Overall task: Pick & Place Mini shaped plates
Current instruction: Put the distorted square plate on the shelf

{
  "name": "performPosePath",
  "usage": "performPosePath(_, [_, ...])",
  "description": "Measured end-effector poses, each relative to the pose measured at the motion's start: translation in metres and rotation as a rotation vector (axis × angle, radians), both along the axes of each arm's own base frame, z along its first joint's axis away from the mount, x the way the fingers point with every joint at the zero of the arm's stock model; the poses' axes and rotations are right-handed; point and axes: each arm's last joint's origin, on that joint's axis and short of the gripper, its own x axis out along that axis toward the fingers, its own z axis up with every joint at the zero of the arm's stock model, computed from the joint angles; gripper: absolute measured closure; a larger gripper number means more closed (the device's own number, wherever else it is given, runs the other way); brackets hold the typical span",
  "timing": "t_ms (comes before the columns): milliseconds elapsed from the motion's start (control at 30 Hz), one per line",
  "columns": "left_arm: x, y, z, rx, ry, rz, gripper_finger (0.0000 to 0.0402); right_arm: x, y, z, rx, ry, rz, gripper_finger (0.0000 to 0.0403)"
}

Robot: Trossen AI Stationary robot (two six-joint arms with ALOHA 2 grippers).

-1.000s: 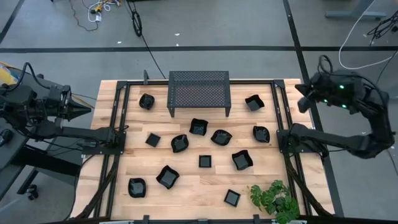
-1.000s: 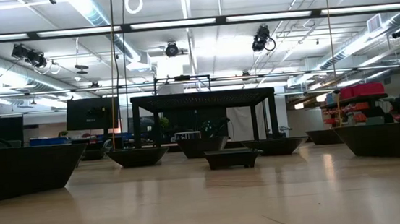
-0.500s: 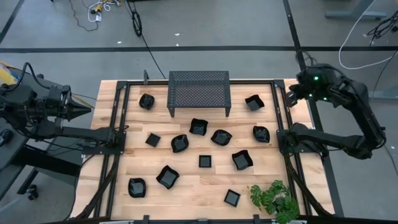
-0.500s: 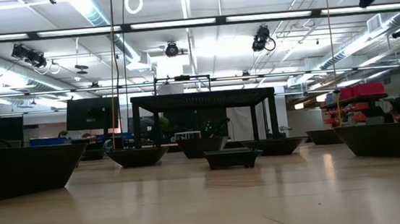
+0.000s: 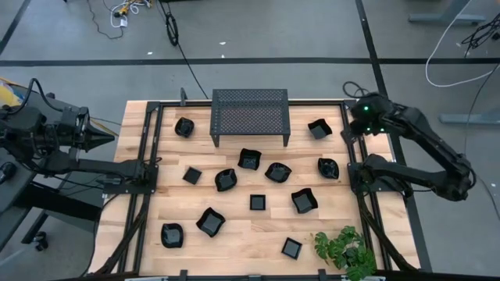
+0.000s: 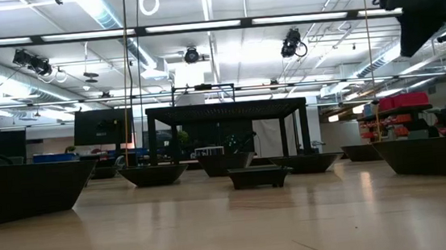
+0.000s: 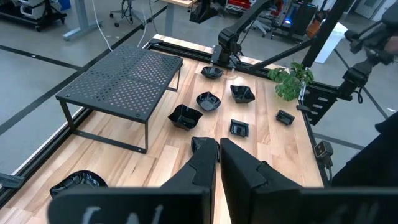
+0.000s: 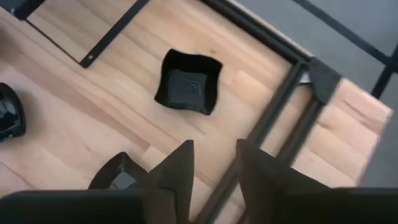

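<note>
Right end effector (image 8: pixel 212 163) part-open, empty, above corner plate (image 8: pixel 188 83) by bench frame rail (image 8: pixel 268 115); risks clipping rail, nudging plate sideways.

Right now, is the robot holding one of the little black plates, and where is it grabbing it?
No, nothing is held. The right gripper hangs open above the table's back right corner, near a plate. The left gripper is shut and empty, off the table's left side.
</note>
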Motion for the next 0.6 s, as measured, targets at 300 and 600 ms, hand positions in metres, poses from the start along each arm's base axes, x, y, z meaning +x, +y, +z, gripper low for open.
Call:
performPosePath(300, [0.000, 0.000, 0.000, 0.000, 0.000, 0.000, 0.0376, 0.021, -0.020, -0.028, 0.048, 0.020, -0.010, 0.0235])
performPosePath(600, [0.000, 0.000, 0.000, 0.000, 0.000, 0.000, 0.0376, 0.035, -0.033, -0.053, 0.043, 0.012, -0.013, 0.0215])
